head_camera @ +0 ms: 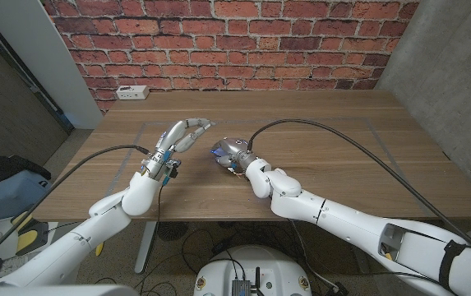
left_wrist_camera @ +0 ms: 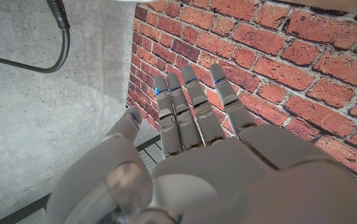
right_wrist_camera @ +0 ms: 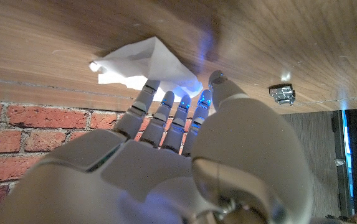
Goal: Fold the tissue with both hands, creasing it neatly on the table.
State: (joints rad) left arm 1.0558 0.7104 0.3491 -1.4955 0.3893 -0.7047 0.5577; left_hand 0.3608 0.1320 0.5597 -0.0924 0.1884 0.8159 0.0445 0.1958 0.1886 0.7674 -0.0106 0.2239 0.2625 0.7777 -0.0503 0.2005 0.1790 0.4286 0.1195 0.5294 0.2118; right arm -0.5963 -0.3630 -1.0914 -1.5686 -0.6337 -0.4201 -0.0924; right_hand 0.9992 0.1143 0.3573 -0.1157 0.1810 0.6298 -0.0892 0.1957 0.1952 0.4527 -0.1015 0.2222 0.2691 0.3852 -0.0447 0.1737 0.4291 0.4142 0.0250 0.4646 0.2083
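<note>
A white tissue (right_wrist_camera: 147,62) lies rumpled on the wooden surface (head_camera: 334,148) at the right robot hand's (head_camera: 228,153) spread fingertips, the left robot hand (head_camera: 182,136) raised, fingers partly curled, holding nothing — a one-sided push may bunch it, spoiling the crease.

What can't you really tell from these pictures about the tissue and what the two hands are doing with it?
- Tissue: in the head view the right hand covers it; its full shape and any crease stay hidden.
- Right hand's grip: in the right wrist view the fingertips reach the tissue's edge, but whether they pinch or only touch it is hidden.
- Left hand: the left wrist view faces brick wall, so how close it is to the tissue is unclear.
</note>
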